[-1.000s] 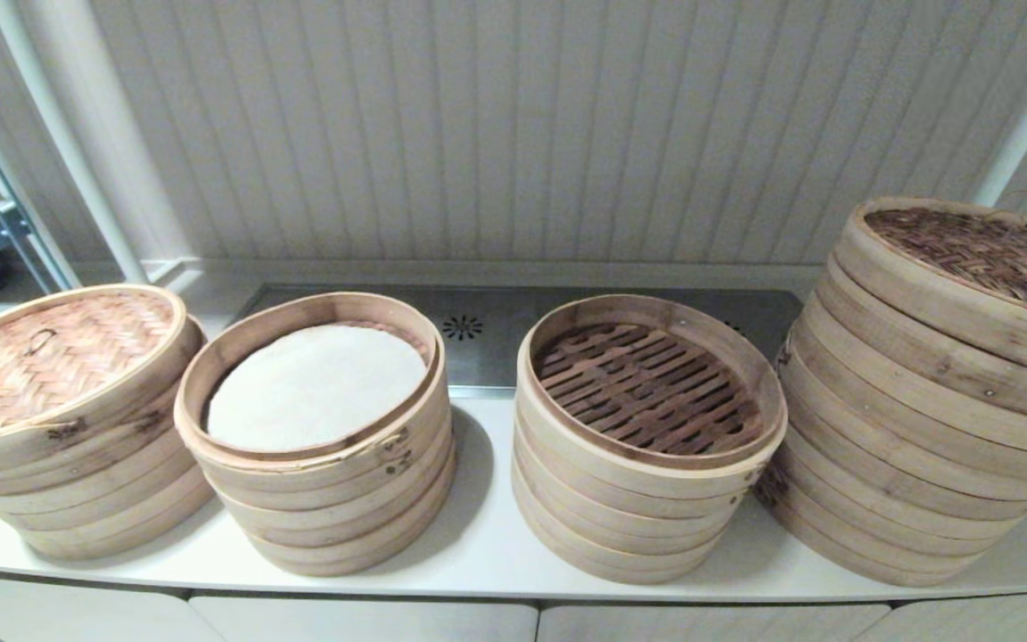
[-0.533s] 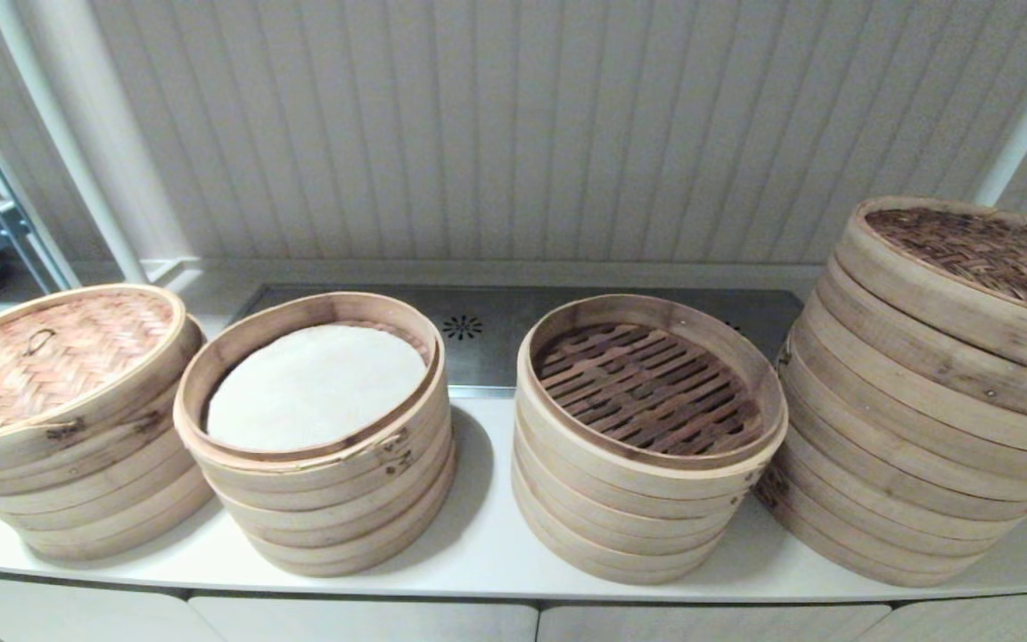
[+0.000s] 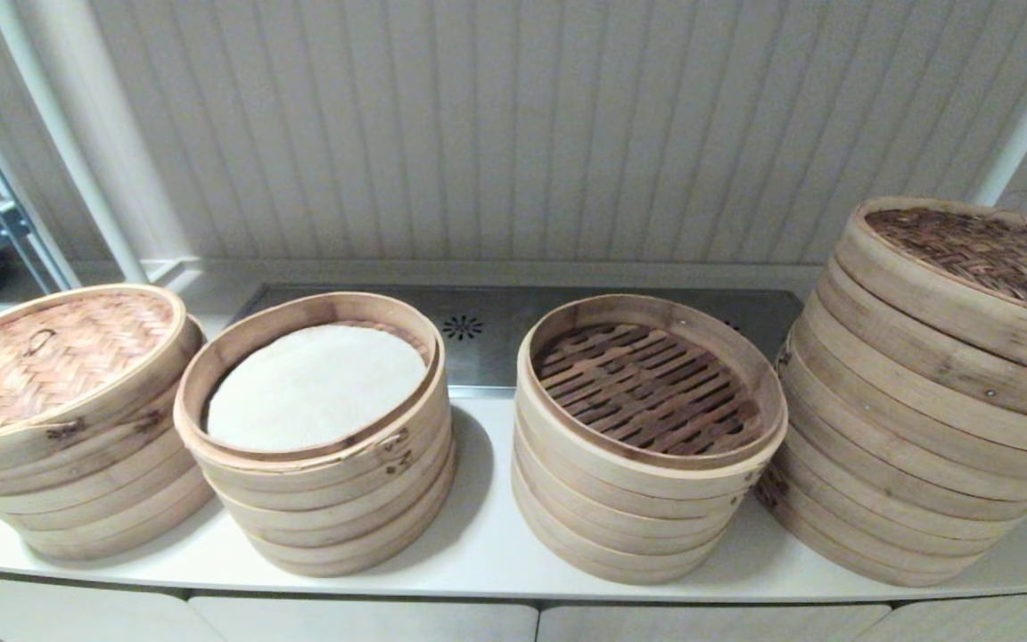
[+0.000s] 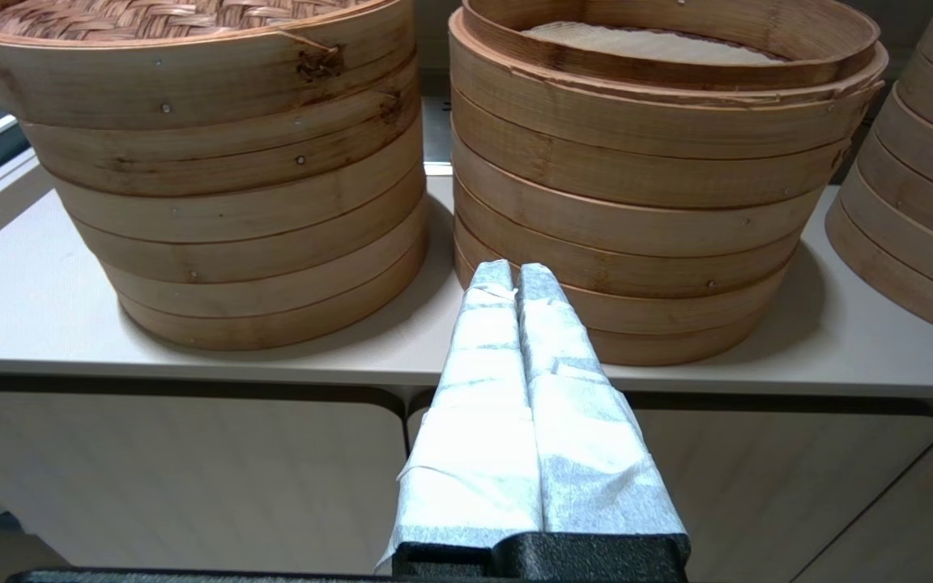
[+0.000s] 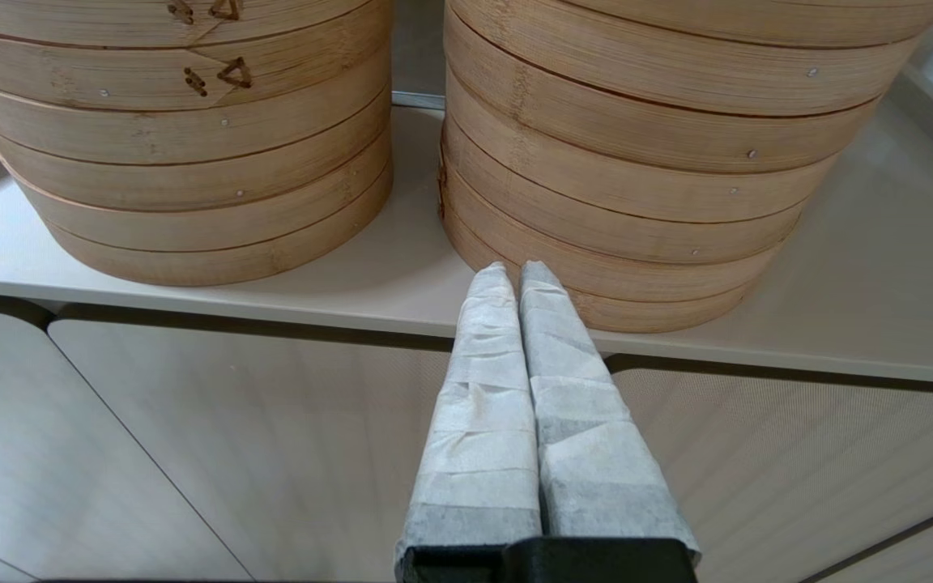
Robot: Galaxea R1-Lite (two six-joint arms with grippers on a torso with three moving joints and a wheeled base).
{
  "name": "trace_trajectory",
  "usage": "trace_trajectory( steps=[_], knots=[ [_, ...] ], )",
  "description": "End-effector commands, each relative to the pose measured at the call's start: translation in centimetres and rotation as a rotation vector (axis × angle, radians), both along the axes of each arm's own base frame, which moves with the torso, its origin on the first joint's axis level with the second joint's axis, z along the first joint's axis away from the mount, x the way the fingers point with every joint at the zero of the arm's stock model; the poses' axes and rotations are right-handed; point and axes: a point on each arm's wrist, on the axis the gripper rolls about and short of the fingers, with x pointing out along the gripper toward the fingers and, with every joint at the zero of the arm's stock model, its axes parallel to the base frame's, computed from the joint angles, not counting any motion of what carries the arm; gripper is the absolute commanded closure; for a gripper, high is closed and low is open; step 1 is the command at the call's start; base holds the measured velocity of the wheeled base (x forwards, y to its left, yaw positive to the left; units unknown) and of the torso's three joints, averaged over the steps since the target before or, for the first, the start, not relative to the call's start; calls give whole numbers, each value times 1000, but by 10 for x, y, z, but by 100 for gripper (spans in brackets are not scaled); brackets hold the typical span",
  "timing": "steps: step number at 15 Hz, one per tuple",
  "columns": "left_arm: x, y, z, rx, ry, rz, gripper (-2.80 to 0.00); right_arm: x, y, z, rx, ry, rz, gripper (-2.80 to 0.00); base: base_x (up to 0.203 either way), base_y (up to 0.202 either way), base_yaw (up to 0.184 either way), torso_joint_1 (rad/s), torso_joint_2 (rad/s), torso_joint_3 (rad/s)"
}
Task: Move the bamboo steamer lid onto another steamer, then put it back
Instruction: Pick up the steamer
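Nothing is changing across the last second: the four bamboo stacks on the counter (image 3: 487, 544) are sitting exactly as before, and neither arm is entering the head view. In my judgement that means the task is either not yet begun or already finished, and the pictures alone do not settle which.

The woven lid (image 3: 50, 357) is resting on the steamer stack (image 3: 77, 481) at nine o'clock on the counter. Beside it, toward the middle, an open steamer (image 3: 317, 383) is holding a white liner, and another open steamer (image 3: 647, 383) is showing its slatted floor. A second, darker lid (image 3: 986, 254) is capping the tall stack at three o'clock.

The left gripper (image 4: 515, 279) is hanging low in front of the counter edge, its taped fingers pressed together and holding nothing. The right gripper (image 5: 513, 275) is doing the same before the two right-hand stacks, closed and empty, touching no steamer.
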Motion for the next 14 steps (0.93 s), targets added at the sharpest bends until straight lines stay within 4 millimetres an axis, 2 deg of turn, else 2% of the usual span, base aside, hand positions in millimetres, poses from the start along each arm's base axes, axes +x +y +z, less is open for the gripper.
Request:
trace_trajectory(
  steps=[1, 14],
  knots=[
    [3, 0, -9, 0, 33, 0, 0, -1, 0, 0, -1, -10, 1, 0, 0, 0, 0, 0, 0, 0],
    [3, 0, -9, -1, 33, -2, 0, -1, 0, 0, 2, -13, 2, 0, 0, 0, 0, 0, 0, 0]
  ],
)
